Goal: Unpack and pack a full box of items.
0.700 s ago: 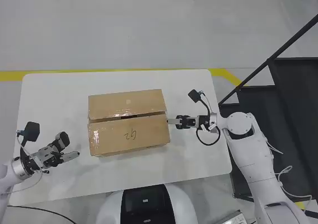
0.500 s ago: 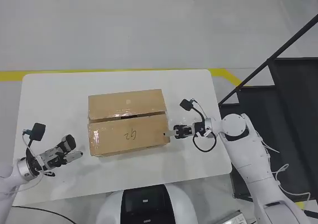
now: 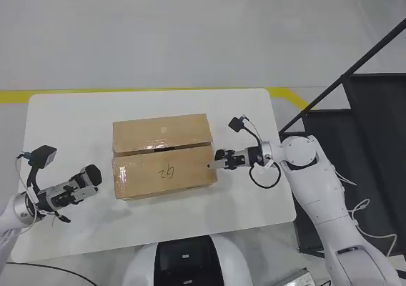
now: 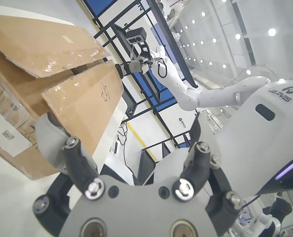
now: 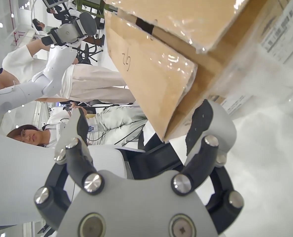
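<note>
The box (image 3: pixel 163 159) sits in the middle of the tabletop (image 3: pixel 67 118). It is closed on top, with a narrow gap between its far flap (image 3: pixel 161 132) and its near flap (image 3: pixel 166 175). The right gripper (image 3: pixel 214 161) is at the box's right end, open, with the near flap's corner between its fingers (image 5: pixel 210 122). The left gripper (image 3: pixel 92 176) hangs low over the tabletop near the box's left end, also open and a little apart from the cardboard.

Handwritten "G2" stands atop the cardboard box (image 3: pixel 164 171).
</note>
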Controlling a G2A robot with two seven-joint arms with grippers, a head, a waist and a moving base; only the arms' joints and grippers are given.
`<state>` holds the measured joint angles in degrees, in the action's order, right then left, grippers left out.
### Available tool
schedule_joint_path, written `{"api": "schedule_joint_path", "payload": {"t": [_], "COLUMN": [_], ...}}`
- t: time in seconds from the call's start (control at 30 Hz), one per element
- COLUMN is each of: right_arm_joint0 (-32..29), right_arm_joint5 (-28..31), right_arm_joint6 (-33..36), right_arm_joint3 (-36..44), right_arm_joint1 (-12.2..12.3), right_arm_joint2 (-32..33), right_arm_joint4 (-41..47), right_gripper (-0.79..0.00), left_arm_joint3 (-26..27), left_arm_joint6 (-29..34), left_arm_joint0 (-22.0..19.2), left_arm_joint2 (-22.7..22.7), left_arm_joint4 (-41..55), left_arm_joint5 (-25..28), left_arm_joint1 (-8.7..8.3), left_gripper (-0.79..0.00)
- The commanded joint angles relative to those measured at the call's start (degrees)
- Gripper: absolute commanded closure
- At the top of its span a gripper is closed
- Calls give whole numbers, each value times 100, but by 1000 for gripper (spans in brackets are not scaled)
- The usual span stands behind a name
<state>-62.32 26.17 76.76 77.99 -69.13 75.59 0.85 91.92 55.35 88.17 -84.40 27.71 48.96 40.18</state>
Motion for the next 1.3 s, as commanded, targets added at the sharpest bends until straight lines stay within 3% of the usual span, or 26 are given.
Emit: {"api": "schedule_joint_path", "payload": {"t": [0.0,0.3,0.53,0.73,0.93,1.27], "right_arm_joint0": [95,325,-97,-546,-548,-38], "right_arm_joint5": [15,-125,-570,-851,-548,-97], "right_arm_joint6": [-27,261,709,989,684,153], "right_arm_joint3": [-81,-191,736,1427,1070,33], "right_arm_joint1": [-2,49,425,811,972,841], "right_arm_joint2": [-82,-490,-522,-903,-1590,-2332], "right_arm_joint4": [32,812,1609,1285,783,705], "right_gripper": [-785,-785,-785,-785,-785,-785], "left_arm_joint3": [1,1,1,1,177,405], "left_arm_joint6": [2,2,2,2,-148,-85], "left_arm_joint0": [0,0,0,0,14,90], "left_arm_joint2": [-2,-2,-2,-2,63,124], "left_arm_joint4": [-7,-7,-7,-7,-197,-294], "left_arm_joint5": [-2,-2,-2,-2,-157,-123], "left_arm_joint1": [3,3,3,3,31,65], "left_gripper": [-785,-785,-785,-785,-785,-785]}}
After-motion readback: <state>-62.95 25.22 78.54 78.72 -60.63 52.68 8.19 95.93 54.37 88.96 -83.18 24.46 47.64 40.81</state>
